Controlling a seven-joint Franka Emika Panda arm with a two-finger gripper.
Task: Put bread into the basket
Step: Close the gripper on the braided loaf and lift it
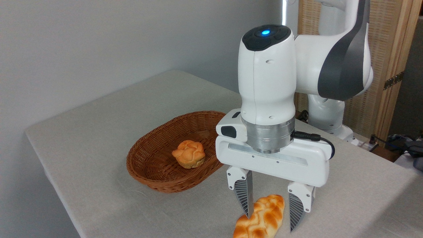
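Nearest the camera, at the bottom edge: one bread, an elongated braided loaf, glossy, golden-orange with darker browned ridges and pale cream creases between the plaits. Lying flat on the tabletop, long axis running from lower left to upper right, lower end cut off by the frame. Outside the basket, to its right and nearer.

Straddling the loaf: one gripper, pointing straight down. Jaws spread, one ribbed grey finger at the loaf's left flank, at or very close to its crust, the other on the right side with a narrow gap showing. Not pinching anything; tips low, close to the cloth, touching it or not hard to tell. Above the fingers, a broad white hand body with a black cable plugged in on the right.

Further back and left: one basket, oval, shallow, reddish-brown woven wicker, resting on the pale grey cloth. Inside it, toward the right half: one small round knotted bun, orange-gold, matte by comparison.

Rising behind: one white arm with dark grey joint covers and a blue light glowing on top.

Farthest: plain grey wall at left, a woven screen with wooden frame at right.
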